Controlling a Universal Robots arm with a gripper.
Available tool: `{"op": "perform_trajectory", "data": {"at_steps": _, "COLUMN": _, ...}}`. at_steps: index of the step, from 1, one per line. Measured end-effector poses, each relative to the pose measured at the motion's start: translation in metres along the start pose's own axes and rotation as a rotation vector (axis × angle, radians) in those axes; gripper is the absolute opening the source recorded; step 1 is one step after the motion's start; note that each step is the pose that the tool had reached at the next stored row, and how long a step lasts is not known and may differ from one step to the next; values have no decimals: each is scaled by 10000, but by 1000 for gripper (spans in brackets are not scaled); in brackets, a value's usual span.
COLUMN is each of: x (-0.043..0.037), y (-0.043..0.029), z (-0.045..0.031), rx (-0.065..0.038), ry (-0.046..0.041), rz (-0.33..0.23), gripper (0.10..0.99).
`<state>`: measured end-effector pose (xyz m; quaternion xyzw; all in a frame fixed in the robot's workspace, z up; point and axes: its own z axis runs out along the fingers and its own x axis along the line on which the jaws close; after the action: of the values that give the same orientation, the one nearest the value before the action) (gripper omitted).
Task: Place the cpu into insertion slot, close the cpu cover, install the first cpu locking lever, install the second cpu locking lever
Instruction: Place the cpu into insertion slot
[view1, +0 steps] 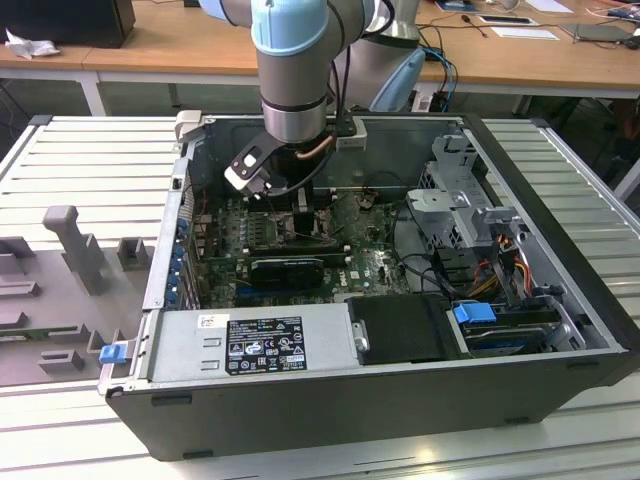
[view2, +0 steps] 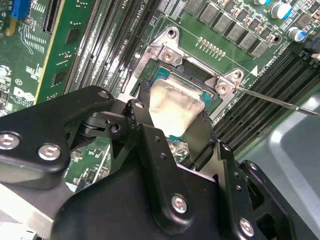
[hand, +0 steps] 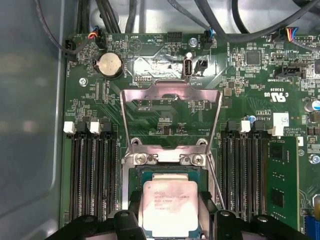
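The cpu (hand: 170, 207), a silver-grey square chip, sits between my black fingers (hand: 134, 202) directly over the insertion slot (hand: 167, 171); whether it rests fully in the slot I cannot tell. My gripper (view2: 175, 117) is shut on the cpu (view2: 176, 102), one finger on each of two opposite edges. The cpu cover (hand: 170, 94), a thin metal frame with a square window, stands swung open behind the slot. A thin wire locking lever (view2: 280, 102) runs loose beside the socket. In the exterior view my gripper (view1: 300, 215) reaches down onto the green motherboard (view1: 375, 268).
Long black memory slots (hand: 92, 170) flank the socket on both sides. A black card (view1: 288, 268) lies across the board near the arm. Cables (view1: 420, 235), a drive cage (view1: 460, 200) and the power supply (view1: 250, 345) crowd the case.
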<state>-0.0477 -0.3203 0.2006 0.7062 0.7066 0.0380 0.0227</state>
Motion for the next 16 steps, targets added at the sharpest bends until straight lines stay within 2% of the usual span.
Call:
{"op": "perform_trajectory", "data": {"at_steps": 3, "x": 0, "y": 0, "z": 3, "rx": -3, "ry": 4, "rz": 1, "gripper": 541}}
{"op": "perform_trajectory", "data": {"at_steps": 4, "x": 0, "y": 0, "z": 2, "rx": -1, "ry": 2, "rz": 1, "gripper": 604}}
{"op": "perform_trajectory", "data": {"at_steps": 7, "x": 0, "y": 0, "z": -4, "rx": 2, "ry": -2, "rz": 1, "gripper": 604}}
{"op": "perform_trajectory", "data": {"at_steps": 11, "x": 1, "y": 6, "z": -61, "rx": 3, "ry": 1, "rz": 0, "gripper": 588}}
{"op": "perform_trajectory", "data": {"at_steps": 13, "x": 2, "y": 8, "z": -85, "rx": 13, "ry": 1, "rz": 0, "gripper": 459}}
{"op": "perform_trajectory", "data": {"at_steps": 14, "x": 2, "y": 9, "z": -101, "rx": 21, "ry": 1, "rz": 1, "gripper": 337}}
{"op": "perform_trajectory", "data": {"at_steps": 15, "x": 3, "y": 9, "z": -106, "rx": 23, "ry": 1, "rz": 2, "gripper": 337}}
{"op": "perform_trajectory", "data": {"at_steps": 16, "x": 3, "y": 10, "z": -113, "rx": 25, "ry": 1, "rz": 2, "gripper": 278}}
